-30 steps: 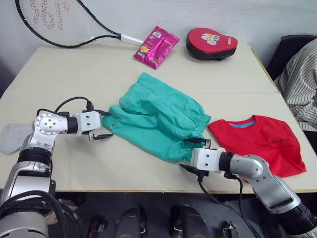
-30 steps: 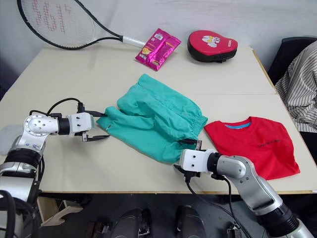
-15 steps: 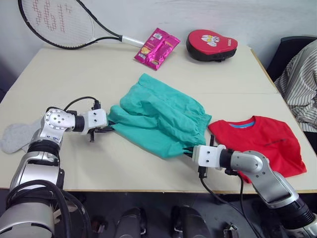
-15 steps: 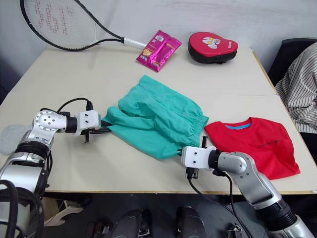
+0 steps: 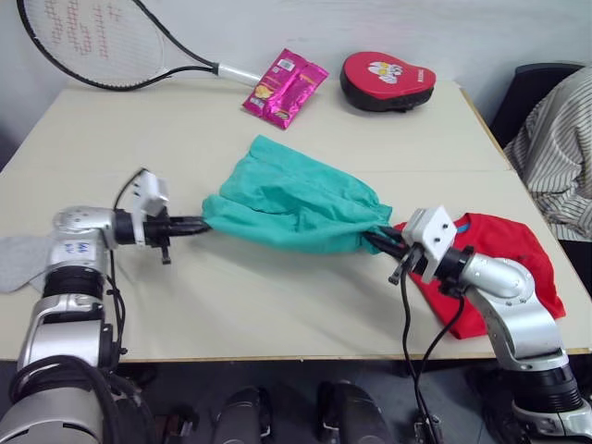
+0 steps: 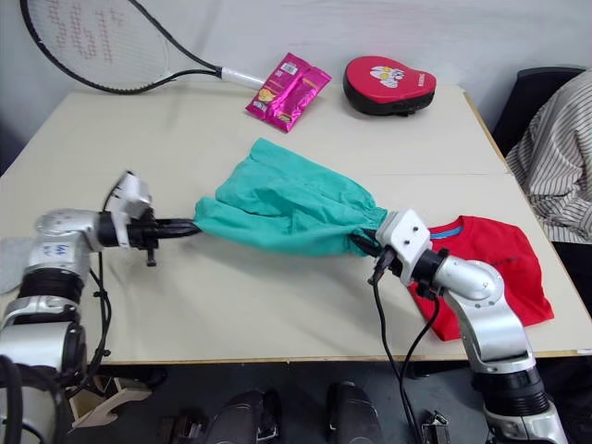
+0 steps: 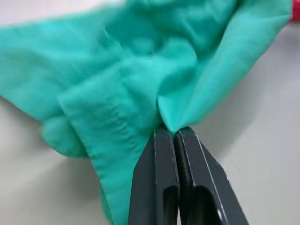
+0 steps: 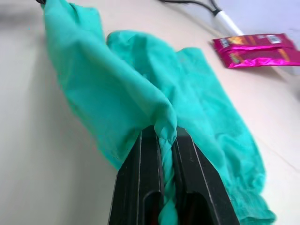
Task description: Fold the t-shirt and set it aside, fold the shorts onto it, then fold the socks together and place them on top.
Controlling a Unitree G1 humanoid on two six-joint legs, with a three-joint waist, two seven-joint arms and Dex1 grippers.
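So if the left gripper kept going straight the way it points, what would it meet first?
The shorts it already pinches; the left gripper points along them toward the right gripper, clamped on their far end.

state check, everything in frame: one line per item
left gripper: shut on the shorts
right gripper: shut on the shorts
shorts: pinched at both ends, near edge lifted, far part on the table
t-shirt: folded, flat, at the table's right
socks: flat at the left edge, untouched
racket: lying flat
snack packets: lying flat, sealed
red mitt: resting on table
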